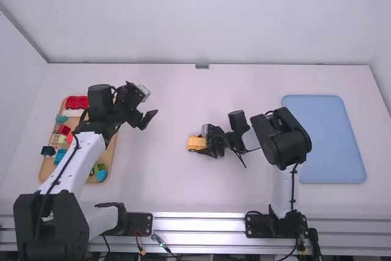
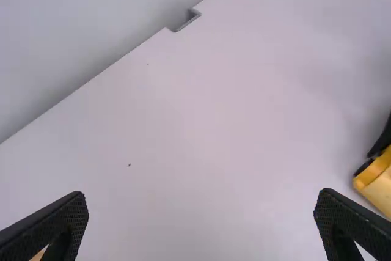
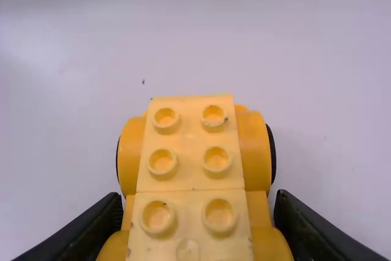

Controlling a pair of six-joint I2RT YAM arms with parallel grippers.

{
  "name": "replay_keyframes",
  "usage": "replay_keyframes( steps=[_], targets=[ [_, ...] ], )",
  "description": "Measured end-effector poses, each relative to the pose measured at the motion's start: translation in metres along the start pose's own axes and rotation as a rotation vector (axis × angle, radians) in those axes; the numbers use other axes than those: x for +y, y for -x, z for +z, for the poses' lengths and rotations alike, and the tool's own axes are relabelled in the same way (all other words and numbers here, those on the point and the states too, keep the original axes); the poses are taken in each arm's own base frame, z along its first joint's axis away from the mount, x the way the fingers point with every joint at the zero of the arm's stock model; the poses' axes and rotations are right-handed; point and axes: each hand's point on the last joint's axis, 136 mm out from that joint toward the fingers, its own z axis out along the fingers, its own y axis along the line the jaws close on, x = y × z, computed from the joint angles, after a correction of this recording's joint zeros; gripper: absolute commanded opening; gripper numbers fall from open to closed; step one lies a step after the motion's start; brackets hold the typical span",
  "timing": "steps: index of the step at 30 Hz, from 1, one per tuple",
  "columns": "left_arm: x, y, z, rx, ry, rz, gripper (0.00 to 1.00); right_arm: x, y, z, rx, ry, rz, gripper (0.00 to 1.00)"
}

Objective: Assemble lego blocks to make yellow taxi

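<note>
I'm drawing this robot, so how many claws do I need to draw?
2. The left black two-finger claw is open above the white table, beside the tan wooden-looking tray. The right black two-finger claw has the yellow block car between its fingers.

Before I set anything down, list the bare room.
Free: the table between left claw and yellow car; the strip along the back wall; most of the blue mat. Crowded: the tan tray with blocks, under the left arm; around the car, gripped by the right claw.
</note>
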Motion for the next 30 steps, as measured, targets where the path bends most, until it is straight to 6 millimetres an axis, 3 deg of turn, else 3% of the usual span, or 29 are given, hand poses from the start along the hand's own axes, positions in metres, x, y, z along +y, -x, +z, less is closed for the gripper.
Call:
replay_keyframes(
  steps=[6,8,10,18,24,26,30],
  targets=[
    [0.000,0.000,0.000,0.002,0.004,-0.017,0.99,0.000,-0.002,-0.001,0.008,-0.001,-0.028,0.69],
    [0.000,0.000,0.000,0.002,0.004,-0.019,0.99,-0.001,-0.002,-0.001,0.008,-0.001,-0.031,0.79],
    [0.000,0.000,0.000,0.002,0.004,-0.020,0.99,-0.001,-0.002,-0.001,0.008,-0.004,-0.034,0.98],
    [0.000,0.000,0.000,0.004,0.004,-0.020,0.99,-0.006,0.006,-0.008,0.041,-0.037,0.018,0.99],
    [0.001,0.001,0.000,-0.002,0.007,-0.016,0.99,-0.010,0.047,-0.030,0.039,-0.088,-0.004,0.99],
    [0.000,-0.001,0.000,0.008,0.002,-0.023,0.99,-0.012,0.071,-0.049,0.042,-0.132,-0.026,0.99],
    [0.001,-0.010,0.000,0.050,0.018,-0.054,0.99,-0.019,0.091,-0.078,0.064,-0.225,-0.041,0.99]
  ],
)
